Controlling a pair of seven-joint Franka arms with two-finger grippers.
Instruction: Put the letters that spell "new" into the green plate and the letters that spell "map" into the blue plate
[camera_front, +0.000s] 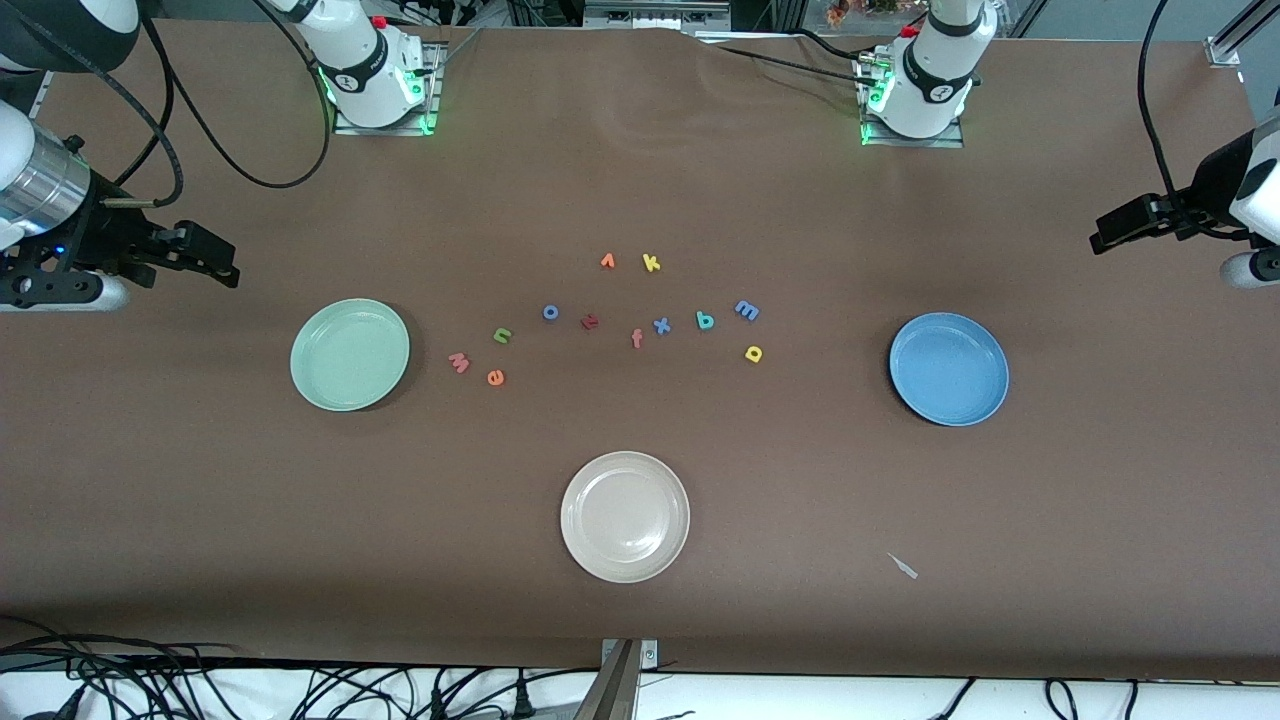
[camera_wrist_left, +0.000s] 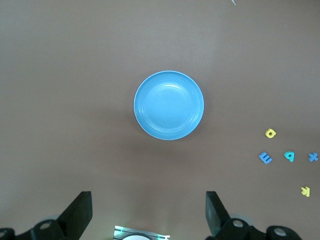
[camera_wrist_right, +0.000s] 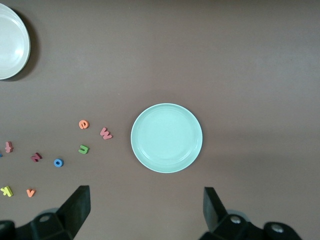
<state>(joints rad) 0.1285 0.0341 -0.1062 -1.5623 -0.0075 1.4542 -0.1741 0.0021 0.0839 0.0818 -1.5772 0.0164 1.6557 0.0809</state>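
The green plate (camera_front: 349, 354) (camera_wrist_right: 166, 138) lies bare toward the right arm's end, and the blue plate (camera_front: 948, 368) (camera_wrist_left: 169, 105) lies bare toward the left arm's end. Between them on the table are the green n (camera_front: 502, 335) (camera_wrist_right: 83, 149), orange e (camera_front: 495, 377) (camera_wrist_right: 84, 124) and pink w (camera_front: 459, 362) (camera_wrist_right: 105, 133), then the blue m (camera_front: 747, 310) (camera_wrist_left: 265, 158), teal a (camera_front: 705, 320) (camera_wrist_left: 289, 156) and yellow p (camera_front: 754, 353) (camera_wrist_left: 270, 133). My right gripper (camera_front: 222, 265) (camera_wrist_right: 146, 207) hangs open and holds nothing, high over the table's end by the green plate. My left gripper (camera_front: 1102, 240) (camera_wrist_left: 148, 210) is likewise open by the blue plate.
A cream plate (camera_front: 625, 516) (camera_wrist_right: 10, 42) sits nearest the front camera. Other letters lie in the middle: blue o (camera_front: 550, 312), dark red letter (camera_front: 590, 321), pink f (camera_front: 637, 339), blue x (camera_front: 661, 325), orange v (camera_front: 607, 261), yellow k (camera_front: 651, 263). A small scrap (camera_front: 903, 566) lies near the front edge.
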